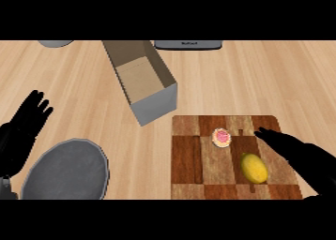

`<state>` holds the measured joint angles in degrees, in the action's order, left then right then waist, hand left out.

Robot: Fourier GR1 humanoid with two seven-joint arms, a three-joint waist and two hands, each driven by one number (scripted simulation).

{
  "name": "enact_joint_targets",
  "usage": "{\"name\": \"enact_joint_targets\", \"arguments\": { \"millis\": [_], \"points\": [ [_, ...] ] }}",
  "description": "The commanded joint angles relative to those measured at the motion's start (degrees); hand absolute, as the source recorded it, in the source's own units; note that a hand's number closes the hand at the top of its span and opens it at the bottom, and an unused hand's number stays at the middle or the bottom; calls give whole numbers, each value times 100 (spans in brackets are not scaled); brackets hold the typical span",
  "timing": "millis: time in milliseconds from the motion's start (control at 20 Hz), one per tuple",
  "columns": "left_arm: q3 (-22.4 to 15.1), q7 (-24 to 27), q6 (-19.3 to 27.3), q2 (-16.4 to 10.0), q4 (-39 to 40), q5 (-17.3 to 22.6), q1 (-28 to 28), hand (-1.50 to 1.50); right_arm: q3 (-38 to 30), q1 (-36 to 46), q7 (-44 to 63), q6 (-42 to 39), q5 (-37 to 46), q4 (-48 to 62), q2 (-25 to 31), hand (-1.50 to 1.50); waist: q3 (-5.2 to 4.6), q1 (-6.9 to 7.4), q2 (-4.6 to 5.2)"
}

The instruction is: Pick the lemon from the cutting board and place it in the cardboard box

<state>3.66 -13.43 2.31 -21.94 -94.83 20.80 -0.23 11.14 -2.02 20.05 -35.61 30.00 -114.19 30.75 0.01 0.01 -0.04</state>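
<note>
A yellow lemon [254, 168] lies on the wooden cutting board [188, 159] at the lower right. My right hand [306, 157] hovers over the board's right side with fingers straight, just right of the lemon and apart from it. The open cardboard box [156, 101] sits up and left of the board, its inside bare. At the left edge my left hand [18, 131] rests open with fingers up.
A small pink-frosted round treat [222, 137] lies on the board above the lemon. A grey plate [65, 171] sits at the lower left beside my left hand. A dark appliance [188, 44] and a grey object [57, 43] stand at the far edge.
</note>
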Motion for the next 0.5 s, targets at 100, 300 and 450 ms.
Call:
{"name": "enact_joint_targets", "arguments": {
  "millis": [100,300,450],
  "points": [
    [129,-207,-75,145,-103,-172,-83,0,170,399,162,-237,472,-79,-385,-150,-1,9,1],
    [207,-80,-117,382,184,-319,-264,0,290,79,-127,-38,1024,226,-518,-150,-1,-7,2],
    [218,-179,-191,457,47,-437,-201,0,237,299,-218,-161,1174,476,-652,-150,-1,1,2]
  ]
}}
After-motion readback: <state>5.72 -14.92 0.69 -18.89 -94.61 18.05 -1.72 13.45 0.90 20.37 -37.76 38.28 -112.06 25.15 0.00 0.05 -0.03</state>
